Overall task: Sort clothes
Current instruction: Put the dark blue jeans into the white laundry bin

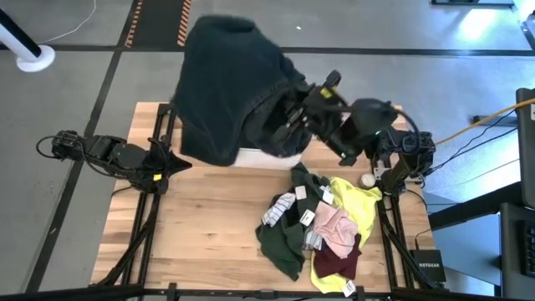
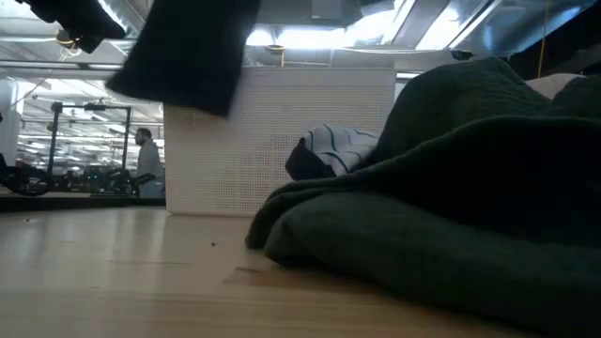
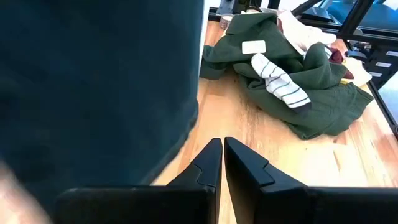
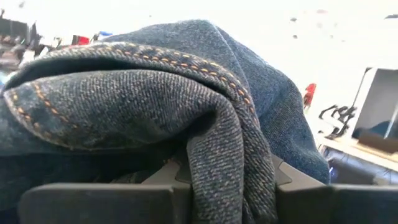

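Jeans (image 1: 230, 88), dark denim, hang from the right claw (image 1: 288, 117), which is clamped on a bunched fold of them above the white bin (image 1: 259, 157). Left of that claw, the left claw (image 1: 177, 163) rests closed and empty. Below and right of the right claw lies the pile of clothes (image 1: 322, 230): green, yellow, pink, maroon.

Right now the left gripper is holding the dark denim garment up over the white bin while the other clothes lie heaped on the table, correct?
No: the right gripper holds the dark denim garment, as its wrist view shows. The left gripper rests shut and empty. The rest stands.
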`<state>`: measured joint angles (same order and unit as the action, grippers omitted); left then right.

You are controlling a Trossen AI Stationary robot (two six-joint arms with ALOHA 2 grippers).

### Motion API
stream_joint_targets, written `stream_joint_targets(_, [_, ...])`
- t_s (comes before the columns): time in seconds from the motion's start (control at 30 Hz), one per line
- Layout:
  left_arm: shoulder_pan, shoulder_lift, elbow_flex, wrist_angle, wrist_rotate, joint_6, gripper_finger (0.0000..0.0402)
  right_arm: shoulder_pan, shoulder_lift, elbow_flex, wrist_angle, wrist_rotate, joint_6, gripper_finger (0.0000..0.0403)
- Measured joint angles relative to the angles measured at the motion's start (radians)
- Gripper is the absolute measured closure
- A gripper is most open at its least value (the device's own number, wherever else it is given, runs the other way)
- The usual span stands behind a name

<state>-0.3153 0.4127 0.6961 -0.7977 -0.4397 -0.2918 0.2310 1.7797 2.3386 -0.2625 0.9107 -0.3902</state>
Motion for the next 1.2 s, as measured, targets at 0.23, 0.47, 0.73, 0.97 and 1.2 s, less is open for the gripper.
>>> stream_joint_targets(0.23, [0.000, 0.000, 0.000, 0.001, 0.001, 0.003, 0.0389, -0.069, -0.001, 0.000, 0.183, 0.005, -0.147, 0.0323])
stream_joint_targets(0.47, [0.000, 0.000, 0.000, 0.000, 0.001, 0.003, 0.0389, -0.128, -0.008, 0.000, 0.248, 0.037, -0.227, 0.0323])
stream_joint_targets(0.73, [0.000, 0.000, 0.000, 0.000, 0.001, 0.003, 0.0389, -0.172, -0.011, 0.001, -0.040, 0.096, -0.125, 0.0323])
stream_joint_targets(0.97, [0.000, 0.000, 0.000, 0.001, 0.001, 0.003, 0.0389, -0.262, -0.011, -0.054, -0.437, -0.170, 0.238, 0.0323])
stream_joint_targets(1.2, [0.000, 0.000, 0.000, 0.001, 0.001, 0.003, 0.0389, -0.331, -0.008, -0.228, -0.421, -0.311, 0.321, 0.0323])
